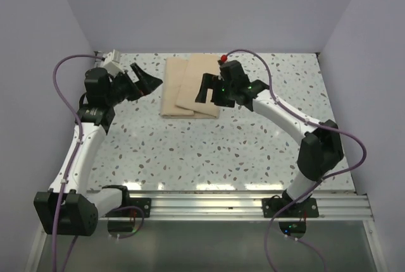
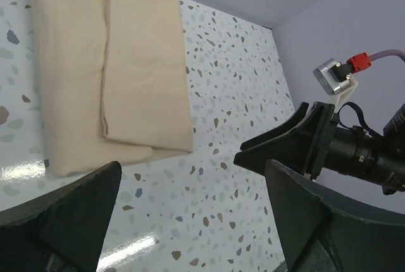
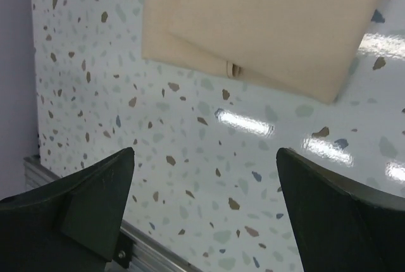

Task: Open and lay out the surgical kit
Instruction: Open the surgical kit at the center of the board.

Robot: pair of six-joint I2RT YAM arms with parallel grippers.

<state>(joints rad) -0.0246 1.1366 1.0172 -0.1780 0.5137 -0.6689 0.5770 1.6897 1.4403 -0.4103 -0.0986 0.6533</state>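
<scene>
The wrapped kit (image 1: 190,86) lies flat on the tabletop (image 1: 221,152) as a folded tan bundle, not yet opened. It sits just to the right of the left pincer (image 1: 147,80). From above, its right half lies under the right pincer (image 1: 204,90). In the right wrist view the bundle lies ahead of the fingertips, not between them. Both pincers stand wide and hold nothing, and each wrist view shows only bare speckled surface in the gap.

The wrap looks like thin, paper-like cloth: light, limp and easily creased. On this glossy tabletop I judge it will slide if it is pushed instead of pinched and lifted. No tray or tools show, so any weight inside would sit under the middle and help anchor the bundle while a fold is drawn back.

The best hold looks to be the top flap (image 2: 145,76), the narrower layer lying over the wider one. Its free corner points toward the left pincer (image 2: 193,177) and is thin enough to need a low, shallow pinch on that layer alone. Ahead of the right pincer (image 3: 205,158), a small tab (image 3: 234,68) sits on the near folded edge. It may be a pull point, but it is too small to be sure.
</scene>
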